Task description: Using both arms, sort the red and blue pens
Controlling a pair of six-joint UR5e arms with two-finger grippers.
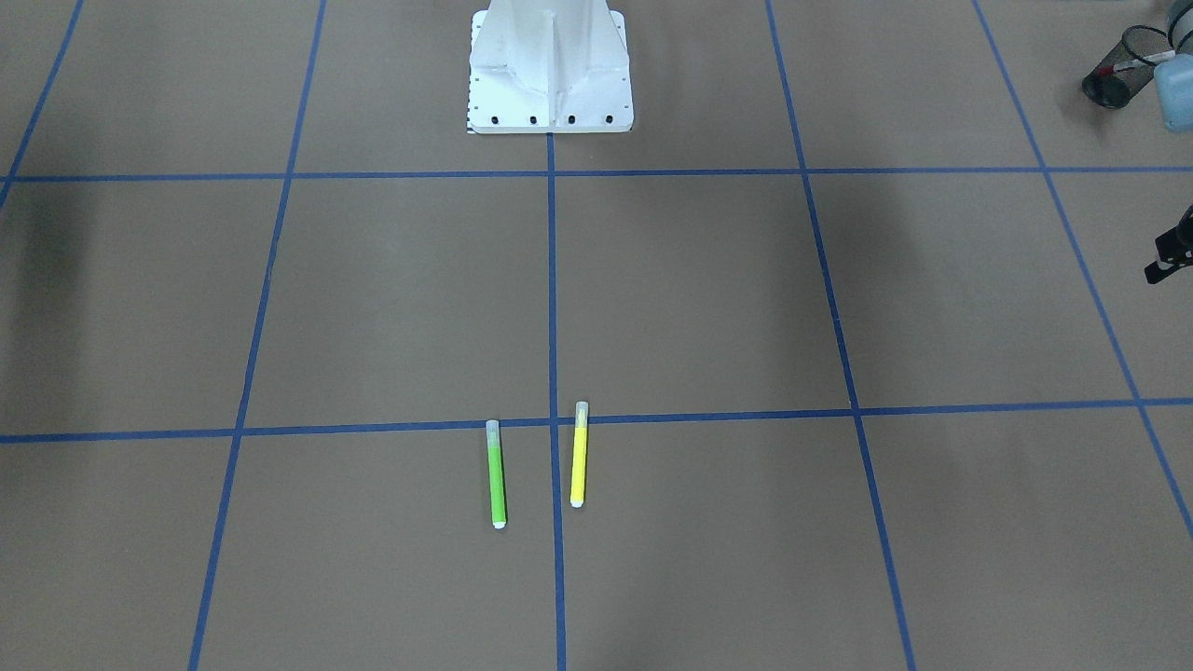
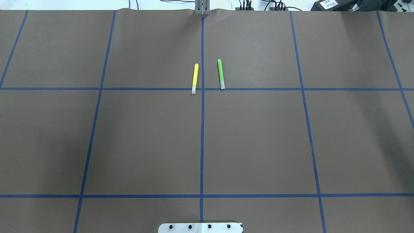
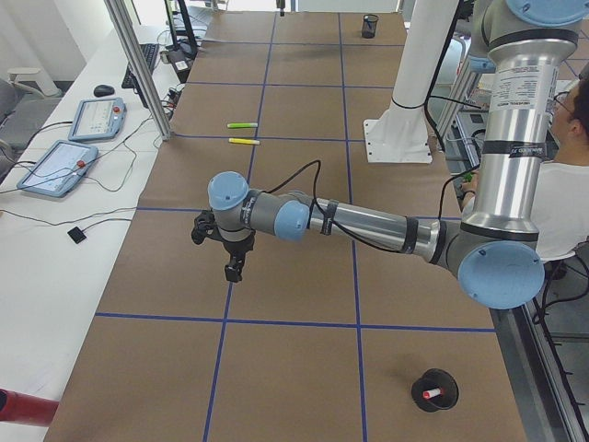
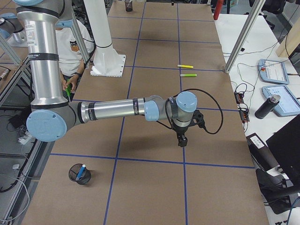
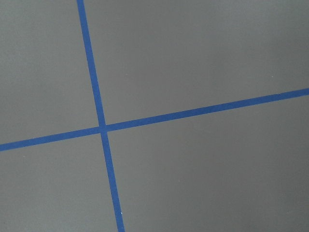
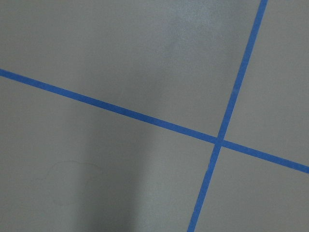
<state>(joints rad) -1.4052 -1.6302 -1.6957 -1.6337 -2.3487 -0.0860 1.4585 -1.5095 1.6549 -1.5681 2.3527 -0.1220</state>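
The red pen stands in a black mesh cup on the table's near end in the exterior left view; the same cup shows at top right in the front-facing view. The blue pen stands in another black mesh cup in the exterior right view. My left gripper hangs over bare brown paper, and only a black sliver of it reaches the front-facing view's edge. My right gripper also hangs above bare paper. I cannot tell whether either is open or shut. Both wrist views show only paper and blue tape.
A green pen and a yellow pen lie side by side near the table's middle line. The white pedestal stands at the robot's side. A person sits behind the robot. Tablets and cables lie on the side bench.
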